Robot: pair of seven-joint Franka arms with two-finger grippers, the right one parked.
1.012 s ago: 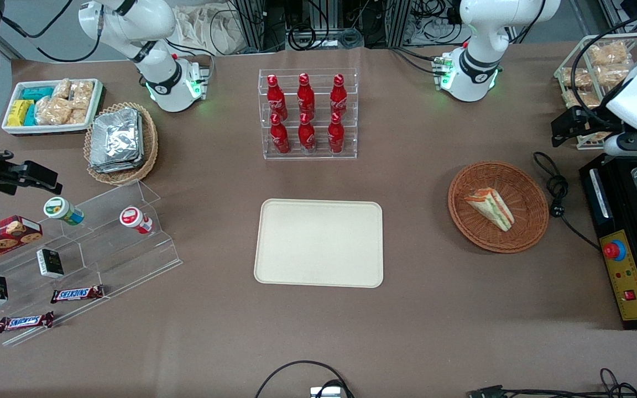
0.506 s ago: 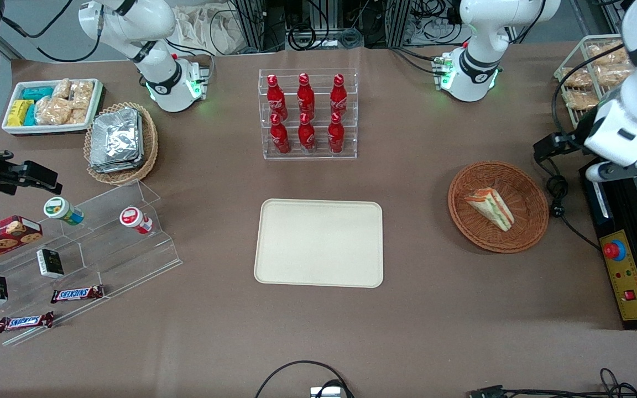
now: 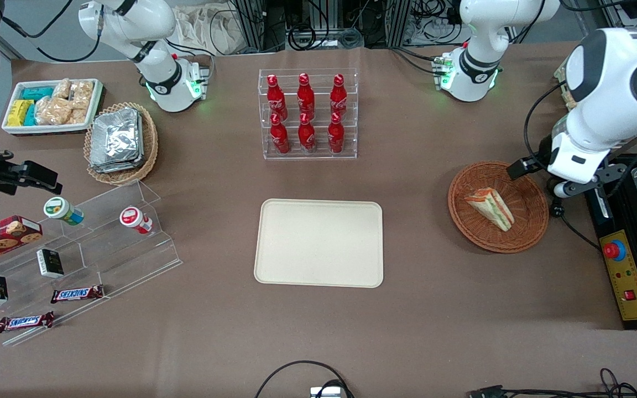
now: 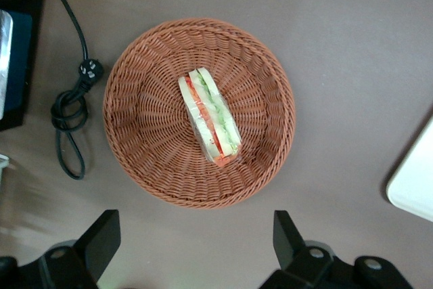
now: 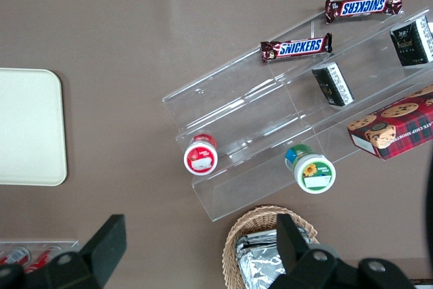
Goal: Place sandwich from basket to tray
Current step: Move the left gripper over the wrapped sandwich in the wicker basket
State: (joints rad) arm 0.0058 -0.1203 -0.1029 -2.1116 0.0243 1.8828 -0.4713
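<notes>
The sandwich (image 4: 210, 116) lies in the basket (image 4: 149, 167), near the bench's working-arm end. Judged light, soft and crushable, with slippery wrap: grasp lightly across the bread faces at mid-length. The gripper (image 4: 196, 245) hovers over the basket rim, fingers spread wide, empty. Against earlier frames, it has moved in from the bench edge; the tray (image 3: 318, 243) is unchanged.

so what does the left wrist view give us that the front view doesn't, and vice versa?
Left wrist only: the open gripper, empty, apart from the sandwich, which lies along the middle of the basket.
Front only: the whole bare tray, the cola bottle rack, the snack shelf.
Both: sandwich in basket, the coiled black cable beside it.
</notes>
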